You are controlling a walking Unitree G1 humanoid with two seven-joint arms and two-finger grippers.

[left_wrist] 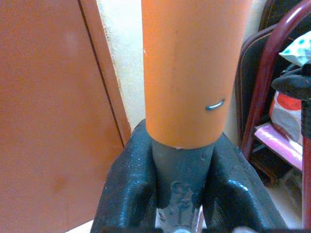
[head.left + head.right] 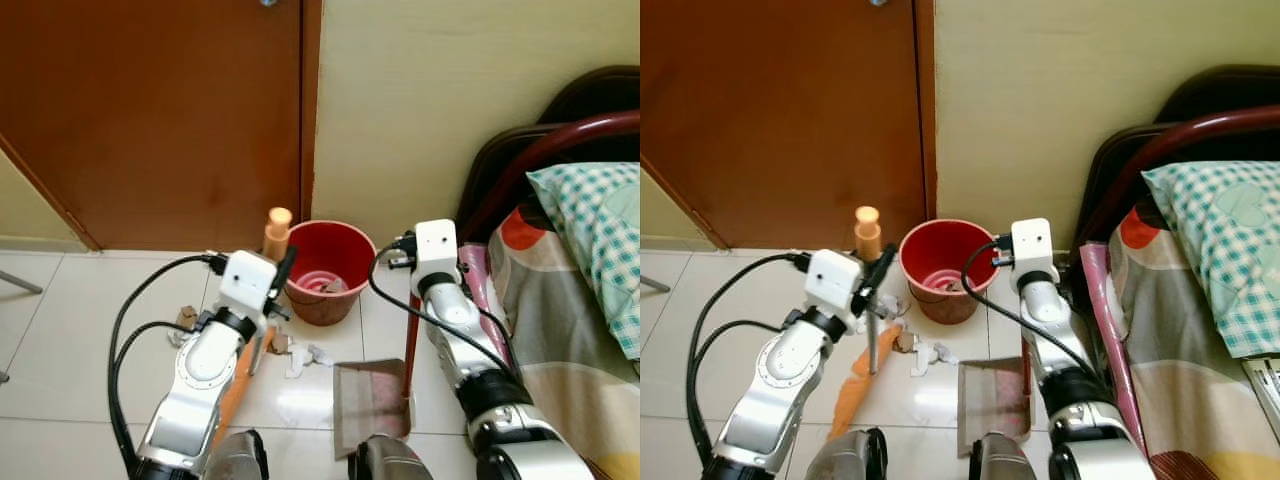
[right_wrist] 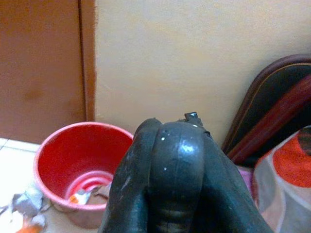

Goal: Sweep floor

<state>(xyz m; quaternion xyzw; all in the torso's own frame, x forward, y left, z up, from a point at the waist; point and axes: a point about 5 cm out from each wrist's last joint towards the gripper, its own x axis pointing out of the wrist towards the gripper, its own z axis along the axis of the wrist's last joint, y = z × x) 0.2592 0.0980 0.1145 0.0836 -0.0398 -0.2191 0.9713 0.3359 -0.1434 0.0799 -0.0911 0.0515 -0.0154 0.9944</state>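
Claws both loaded: left claw point(image 1: 177, 179) clamped on broom point(image 2: 277, 228) handle, centre-left of frame; right claw point(image 3: 177, 165) closed around dustpan point(image 2: 372, 395) handle, pan flat on floor at lower centre. Paper scraps point(image 2: 303, 357) lie between broom and dustpan. Red bucket point(image 2: 330, 268) stands against wall, mid-frame. Bed point(image 2: 570, 300) at right edge.

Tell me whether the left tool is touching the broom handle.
Touching. In the left wrist view the left tool has its two black fingers pressed against either side of the orange broom handle, with no gap showing.
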